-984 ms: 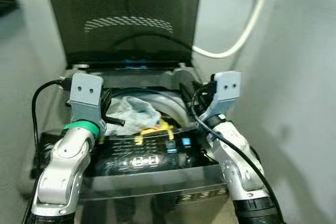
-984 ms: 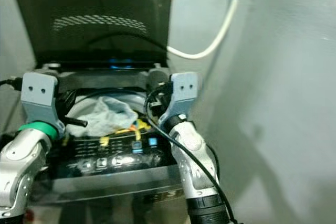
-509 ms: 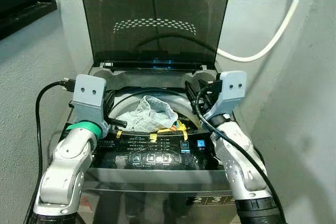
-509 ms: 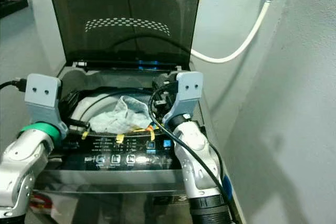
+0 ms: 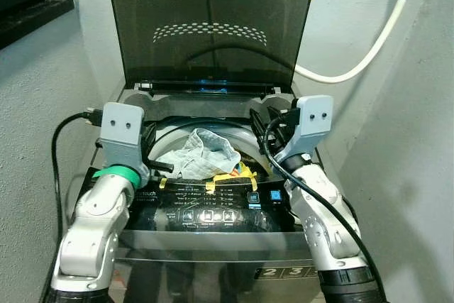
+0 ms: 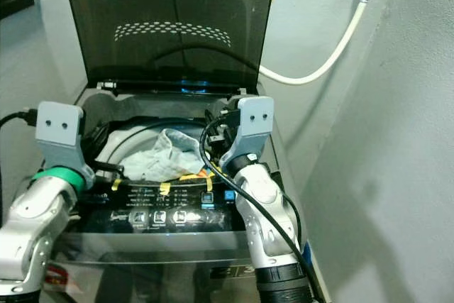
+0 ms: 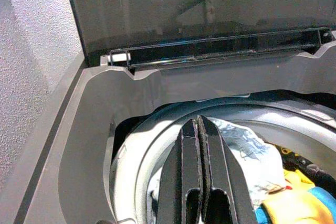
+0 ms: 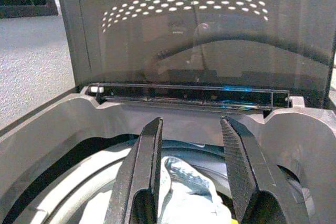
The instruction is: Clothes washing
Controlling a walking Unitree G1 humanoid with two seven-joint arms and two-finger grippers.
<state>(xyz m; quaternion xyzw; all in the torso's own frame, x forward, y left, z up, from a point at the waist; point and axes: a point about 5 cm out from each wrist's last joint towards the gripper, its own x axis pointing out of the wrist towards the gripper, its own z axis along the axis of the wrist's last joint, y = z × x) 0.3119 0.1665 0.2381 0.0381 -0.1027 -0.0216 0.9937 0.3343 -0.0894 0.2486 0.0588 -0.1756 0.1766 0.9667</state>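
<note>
While the clothes (image 5: 206, 154) lay heaped in the washing machine (image 5: 206, 214) drum, the left end effector (image 7: 198, 145) was pressed together and the right end effector (image 8: 191, 153) spread; seemingly high-piled fabric could snag the lid (image 5: 209, 26).

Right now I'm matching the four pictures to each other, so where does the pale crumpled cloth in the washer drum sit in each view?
Left eye view: pale cloth in the drum, at picture centre.
Right eye view: left of centre.
Left wrist view: beyond the shut left hand.
Right wrist view: between the open right hand's fingers.
Shared landmark: the raised tinted lid.
</note>
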